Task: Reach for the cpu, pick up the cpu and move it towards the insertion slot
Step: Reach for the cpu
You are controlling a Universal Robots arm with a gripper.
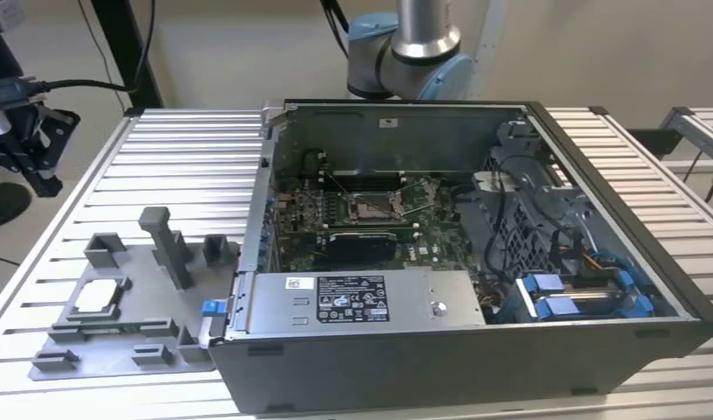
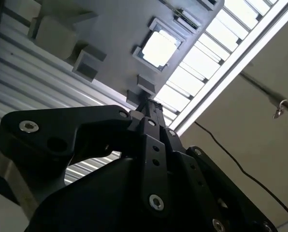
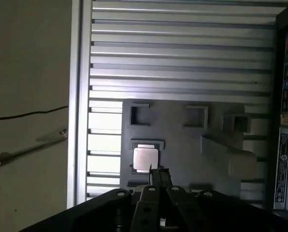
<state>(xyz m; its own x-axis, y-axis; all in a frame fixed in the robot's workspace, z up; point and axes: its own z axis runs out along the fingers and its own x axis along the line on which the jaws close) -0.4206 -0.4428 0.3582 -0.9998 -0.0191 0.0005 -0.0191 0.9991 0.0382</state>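
Exterior view: flat, square, silvery cpu

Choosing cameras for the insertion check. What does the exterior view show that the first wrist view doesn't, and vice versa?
Exterior view, not first wrist: the insertion slot on the green board inside the open computer case, and the arm.

First wrist view, not exterior: the gripper lined up on the cpu, its tip at the chip's edge in the picture.

Both: the cpu lying in its pocket on the grey fixture plate, on the slatted table beside the case.
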